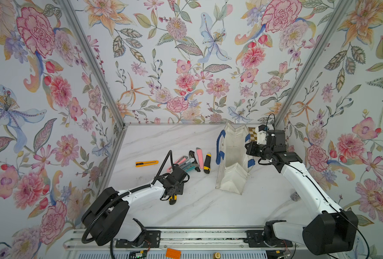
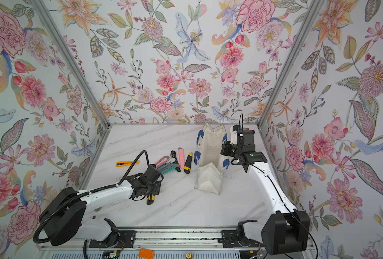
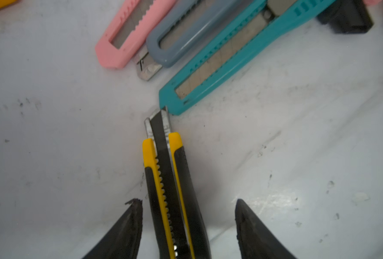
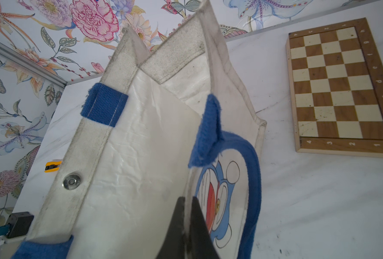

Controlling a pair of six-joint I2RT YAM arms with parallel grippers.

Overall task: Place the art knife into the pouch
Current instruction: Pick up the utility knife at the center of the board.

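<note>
A black-and-yellow art knife [image 3: 170, 190] lies on the marble table, its blade end toward a teal knife [image 3: 231, 58]. My left gripper [image 3: 188, 201] is open and straddles its handle, one finger [image 3: 132, 226] close beside it and the other standing apart. In both top views only the knife's tail [image 1: 173, 199] [image 2: 150, 199] shows under the left wrist. The pouch [image 1: 233, 161] [image 2: 210, 161], white canvas with blue straps, stands open at the right. My right gripper [image 4: 187, 201] is shut on its side wall [image 4: 141, 145], next to the blue cartoon cat [image 4: 217, 192].
More knives lie between the left gripper and the pouch: a pink one [image 1: 200, 158], another black-and-yellow one [image 1: 207, 163], and a pink, grey and teal cluster [image 1: 183, 164]. A chessboard [image 4: 338, 89] lies to the right of the pouch by the back wall.
</note>
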